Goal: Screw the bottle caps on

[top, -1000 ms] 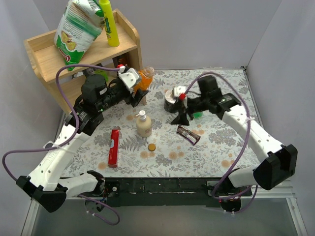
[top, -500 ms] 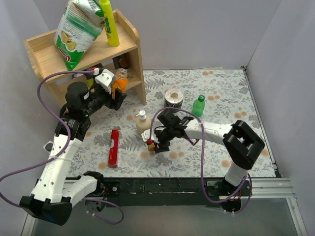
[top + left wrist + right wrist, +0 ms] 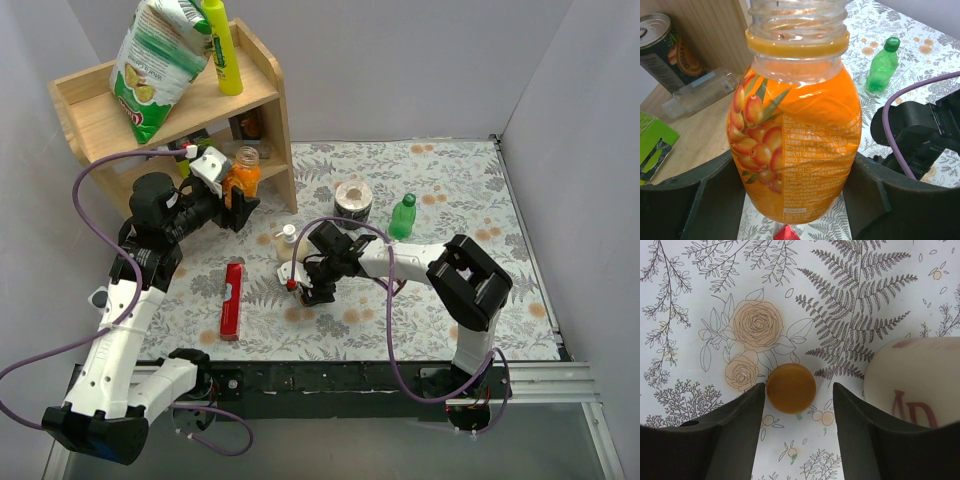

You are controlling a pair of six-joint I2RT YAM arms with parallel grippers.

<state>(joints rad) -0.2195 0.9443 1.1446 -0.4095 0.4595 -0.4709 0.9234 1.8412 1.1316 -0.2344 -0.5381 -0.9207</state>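
Note:
My left gripper (image 3: 238,190) is shut on the orange bottle (image 3: 242,175) and holds it upright, in the air, in front of the shelf. Its neck is open in the left wrist view (image 3: 795,125). The green bottle (image 3: 402,216) stands at the back right with the dark green cap (image 3: 406,199) on it; it also shows in the left wrist view (image 3: 882,66). My right gripper (image 3: 797,407) is open and low over the table. The orange-brown cap (image 3: 791,388) lies flat between its fingers, touching the left finger (image 3: 735,425). In the top view the gripper (image 3: 306,290) hides this cap.
A cream bottle (image 3: 915,390) stands right beside my right gripper. A wooden shelf (image 3: 110,110) holds a chips bag (image 3: 160,50), a yellow bottle (image 3: 222,45) and a can (image 3: 660,45). A tape roll (image 3: 352,200) and a red box (image 3: 232,300) lie on the table.
My right arm swung from the back by the tape roll down to the cap near the cream bottle. My left arm carried the orange bottle left, toward the shelf.

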